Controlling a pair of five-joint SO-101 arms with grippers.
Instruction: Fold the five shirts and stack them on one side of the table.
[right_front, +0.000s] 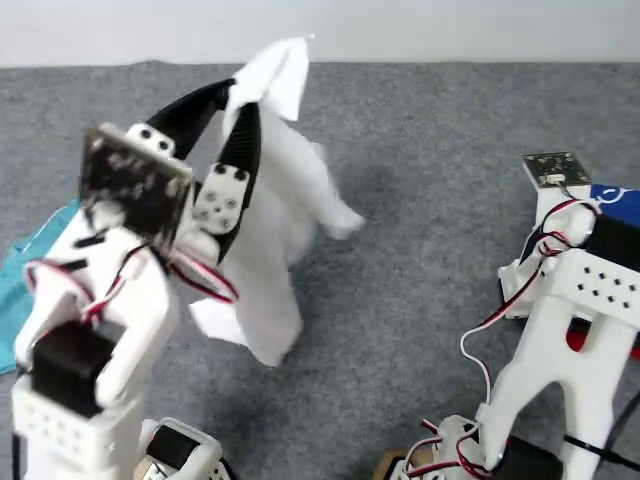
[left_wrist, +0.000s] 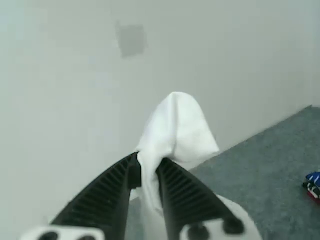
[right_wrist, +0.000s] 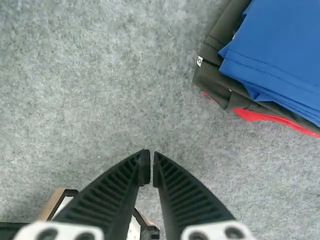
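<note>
White shirt: The white shirt (right_front: 275, 230) hangs in a loose drape from one bunched point. Its lower part hangs above the tabletop (right_front: 430, 200), left of the middle.
Handling: We judge it light, soft and limp. It keeps no shape of its own, so it will sag and twist under a single pinch. It is not fragile, but thin cloth could slip out of a shallow grip.
Where to hold: We would take two spread points, such as shoulder seams or hem corners, so it hangs flat. We cannot tell which part is held now.
Left pincer: The left pincer (right_front: 238, 98) is raised and pinching a fold of the white shirt, with a tuft of cloth standing out beyond its tips.
Right pincer: The right pincer (right_wrist: 151, 156) is pressed together with nothing in it, above bare tabletop near the stack.
Folded stack: A blue shirt (right_wrist: 280, 55) lies on a black one (right_wrist: 220, 75), with a red one (right_wrist: 270, 119) beneath, at the right edge.
Teal shirt: The teal shirt (right_front: 35, 270) lies at the left edge, seemingly unfolded.
Progress: We judge three shirts stacked, one in hand and one waiting.
</note>
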